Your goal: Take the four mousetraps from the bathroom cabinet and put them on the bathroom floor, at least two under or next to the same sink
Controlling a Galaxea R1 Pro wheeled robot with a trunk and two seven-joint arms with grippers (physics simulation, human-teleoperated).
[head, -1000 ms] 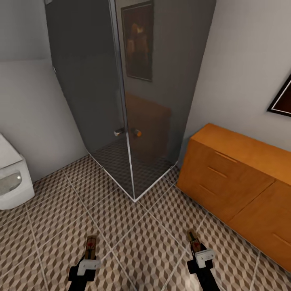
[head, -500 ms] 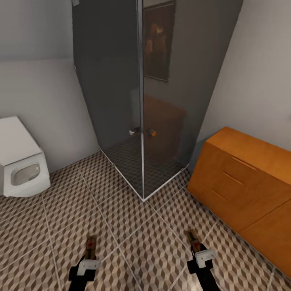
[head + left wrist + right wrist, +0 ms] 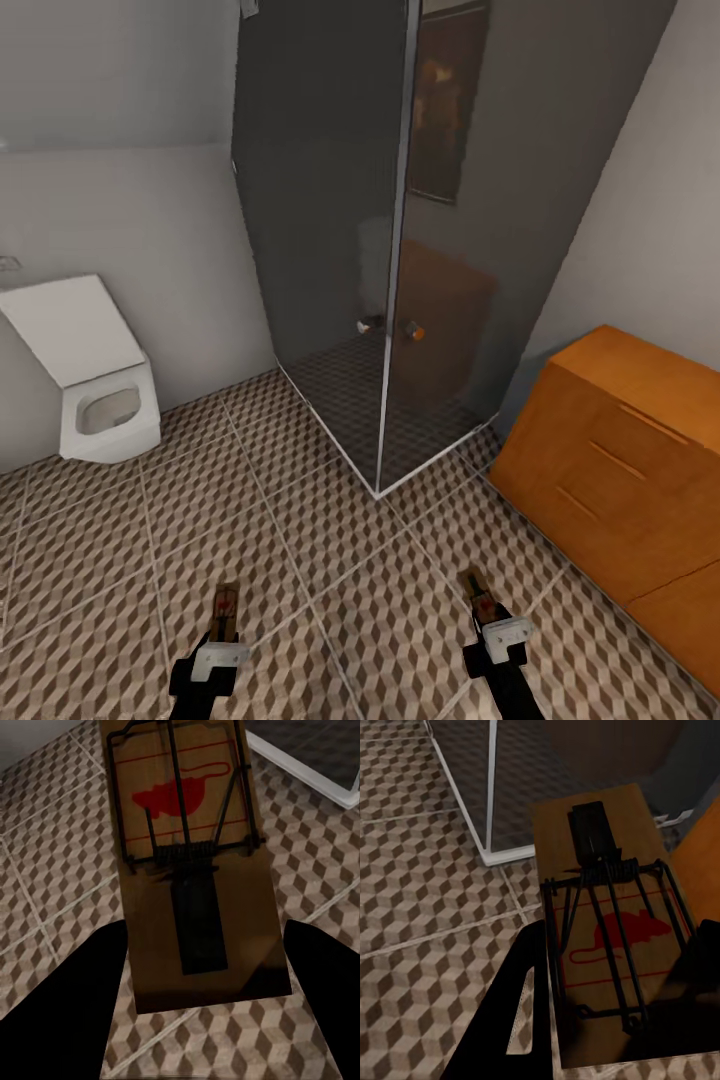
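A mousetrap (image 3: 196,862) is held between the closed fingers of the left hand (image 3: 218,640), and a second trap (image 3: 611,922) is clamped likewise in the right hand (image 3: 492,625). Both are carried above the tiled floor (image 3: 330,560); the carrying step is judged to be in hand. No sink is seen, so one must be found next. Open floor lies ahead, bounded by the shower (image 3: 400,250), toilet (image 3: 95,385) and cabinet (image 3: 630,470).
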